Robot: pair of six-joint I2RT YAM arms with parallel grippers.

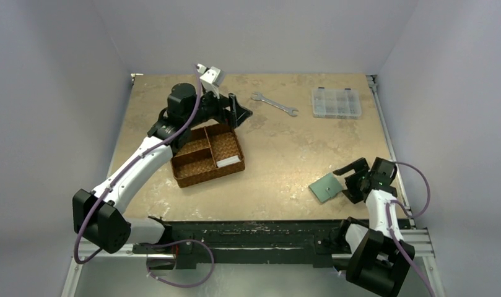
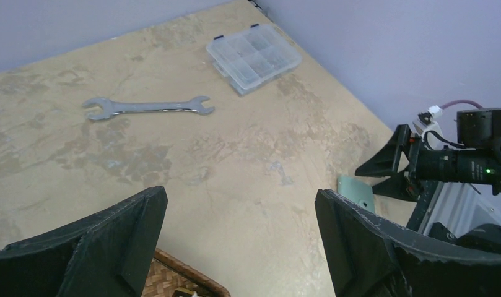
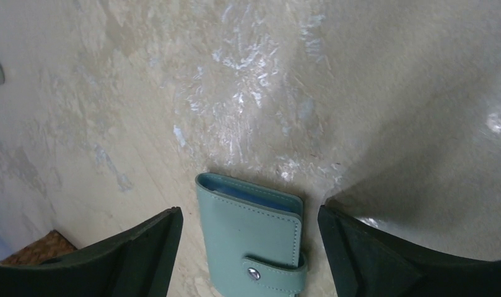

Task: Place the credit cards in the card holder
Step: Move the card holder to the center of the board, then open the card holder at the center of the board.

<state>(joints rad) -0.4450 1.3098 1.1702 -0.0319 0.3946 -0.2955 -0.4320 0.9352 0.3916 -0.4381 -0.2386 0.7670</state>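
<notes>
Top external, near to far, all positions off the basket.

- Black rail with both arm bases runs along the table's (image 1: 278, 154) front edge, nearer than the brown woven three-compartment basket (image 1: 201, 179).
- Small flat grey-green card holder (image 1: 326, 187) lies flat on the table, right of the basket and nearer the front edge. It is well apart from the basket.
- Seen from above, the holder is nearly square and turned corner-on like a diamond.
- Right wrist view: the card holder (image 3: 251, 235) is closed, with the strap tab fastened on a pale snap dot (image 3: 252, 274). Its long axis runs near-to-far in that view, slightly tilted. The strap end points toward the camera, and the far end shows a blue-grey inner edge.
- Right gripper (image 1: 348, 178) is just right of the holder, jaws spread wide and holding nothing. In the wrist view the right gripper (image 3: 248, 213) has a finger on each side of the holder with a gap on both sides. Can't tell its height above the holder.
- The basket sits left of centre, with its long axis running left to right, slightly tilted. A white card (image 1: 229, 162) lies flat in its right-hand compartment. It is too small to tell whether it is one card or several.
- Left gripper (image 1: 240, 111) hangs just past the basket's far right corner, jaws wide apart and empty. In the left wrist view the left gripper (image 2: 240, 195) sits over bare table, with the basket rim (image 2: 179, 278) at the bottom.
- Beyond the basket to the right lies a silver open-ended wrench (image 1: 274, 103). Further right, near the far right corner, is a clear plastic compartment box (image 1: 336, 102) with its lid shut.
- Surface is tan mottled board, worn and glossy in patches. Plain pale lavender walls close in the left, back and right sides.
</notes>
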